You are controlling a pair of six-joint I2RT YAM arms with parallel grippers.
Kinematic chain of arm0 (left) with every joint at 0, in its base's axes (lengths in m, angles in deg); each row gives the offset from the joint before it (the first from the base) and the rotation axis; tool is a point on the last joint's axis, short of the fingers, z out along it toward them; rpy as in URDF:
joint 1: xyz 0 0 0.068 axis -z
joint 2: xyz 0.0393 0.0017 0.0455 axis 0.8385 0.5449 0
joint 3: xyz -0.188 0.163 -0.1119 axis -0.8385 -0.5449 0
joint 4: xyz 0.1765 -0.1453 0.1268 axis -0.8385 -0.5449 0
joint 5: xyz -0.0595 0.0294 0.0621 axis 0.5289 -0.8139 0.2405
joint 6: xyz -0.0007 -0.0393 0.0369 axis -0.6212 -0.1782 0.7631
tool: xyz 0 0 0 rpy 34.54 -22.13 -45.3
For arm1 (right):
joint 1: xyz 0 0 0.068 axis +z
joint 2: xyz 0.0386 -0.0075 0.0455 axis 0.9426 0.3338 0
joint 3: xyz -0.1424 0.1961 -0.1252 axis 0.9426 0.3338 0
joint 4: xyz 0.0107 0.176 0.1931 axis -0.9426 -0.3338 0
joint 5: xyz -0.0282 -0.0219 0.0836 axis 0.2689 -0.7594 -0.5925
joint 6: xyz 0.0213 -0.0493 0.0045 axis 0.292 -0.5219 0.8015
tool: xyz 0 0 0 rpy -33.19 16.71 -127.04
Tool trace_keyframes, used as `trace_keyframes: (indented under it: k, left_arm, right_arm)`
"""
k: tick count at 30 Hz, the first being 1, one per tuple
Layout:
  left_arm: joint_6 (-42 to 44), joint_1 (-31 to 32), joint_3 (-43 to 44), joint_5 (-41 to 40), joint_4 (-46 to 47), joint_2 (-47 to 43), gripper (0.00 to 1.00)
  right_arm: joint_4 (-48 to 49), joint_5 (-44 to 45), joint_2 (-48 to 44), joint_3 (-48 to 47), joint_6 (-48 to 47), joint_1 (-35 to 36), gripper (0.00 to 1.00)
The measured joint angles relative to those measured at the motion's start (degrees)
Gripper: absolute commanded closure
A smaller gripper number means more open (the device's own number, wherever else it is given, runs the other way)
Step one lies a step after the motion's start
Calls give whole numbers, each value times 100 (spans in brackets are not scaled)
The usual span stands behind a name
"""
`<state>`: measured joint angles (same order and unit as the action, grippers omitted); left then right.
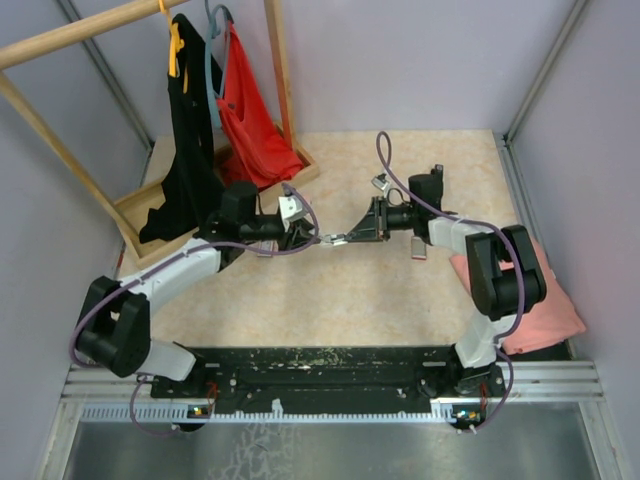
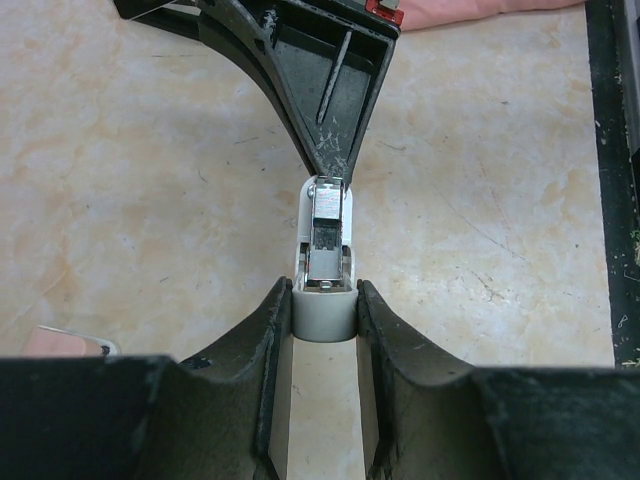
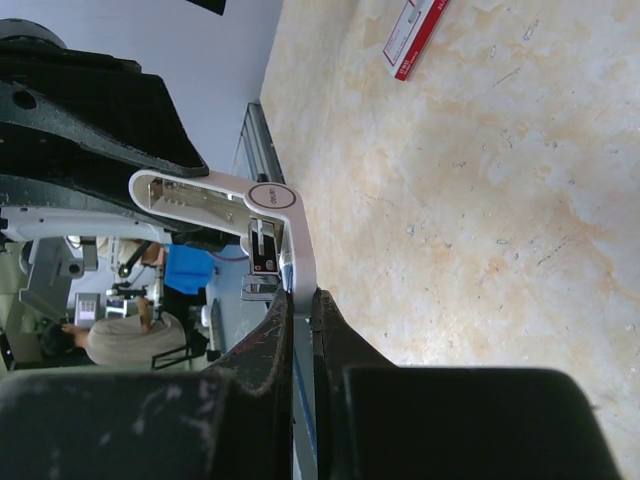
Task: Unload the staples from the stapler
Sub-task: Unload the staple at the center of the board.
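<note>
The left hand (image 2: 323,300) is clamped on the pale end of a white stapler (image 2: 325,225), one finger pressed to each flank. Just past its fingertips sits the silvery metal magazine (image 2: 325,245). Beyond that, the right hand (image 3: 300,300) is closed on the stapler's other, thinner limb. The stapler is hinged open into an L and hangs in the air between the two hands, above the middle of the counter (image 1: 330,300). Its long axis runs roughly parallel to the near edge.

I cannot make out the staples as separate pieces, and I judge them to be inside the magazine. That part lies nearer the left hand, so the coming move probably depends on how the magazine's open side faces the counter.

A small flat box with a reddish label (image 1: 417,248) lies on the counter towards the right edge.
</note>
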<state>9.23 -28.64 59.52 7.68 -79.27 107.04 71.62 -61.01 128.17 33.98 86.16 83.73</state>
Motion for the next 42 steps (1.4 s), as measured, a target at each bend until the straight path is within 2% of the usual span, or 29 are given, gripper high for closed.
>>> trace_keyframes:
  k: [3, 7, 14, 15, 16, 18, 19, 23, 28, 36, 42]
  left_arm:
    - [20, -13, -24, -2, 0, -55, 61]
    - [42, -76, -28, -44, -26, -76, 45]
    - [83, -184, -33, -74, -74, -168, 35]
    - [83, -181, -33, -70, -76, -181, 31]
    - [85, -181, -33, -63, -79, -192, 23]
    - [76, -181, -31, -39, -105, -216, 2]
    - [81, -181, -20, -22, -142, -227, 0]
    - [28, -181, 249, 9, -474, -225, 0]
    - [-142, -181, 1071, -33, -988, -55, 0]
    - [-199, -103, 2643, -76, -2417, 1023, 0]
    - [-35, 24, 3327, 33, -3357, 1711, 0]
  right_arm:
    - [2, 0, -63, 0, -2, -7, 100]
    - [-7, 74, -101, 2, -61, -85, 100]
    - [-87, 282, -133, 37, -199, -256, 100]
    - [-103, 291, -133, 37, -216, -256, 100]
    - [-133, 308, -133, 35, -245, -256, 100]
    - [-203, 372, -133, 35, -319, -256, 100]
    - [-247, 409, -138, 35, -361, -256, 100]
    - [-439, 560, -280, 37, -529, -256, 100]
    - [-601, 710, -496, 35, -817, -256, 100]
    - [-922, 997, -577, 35, -1322, -214, 100]
    - [-1075, 1084, -785, 35, -1668, -98, 100]
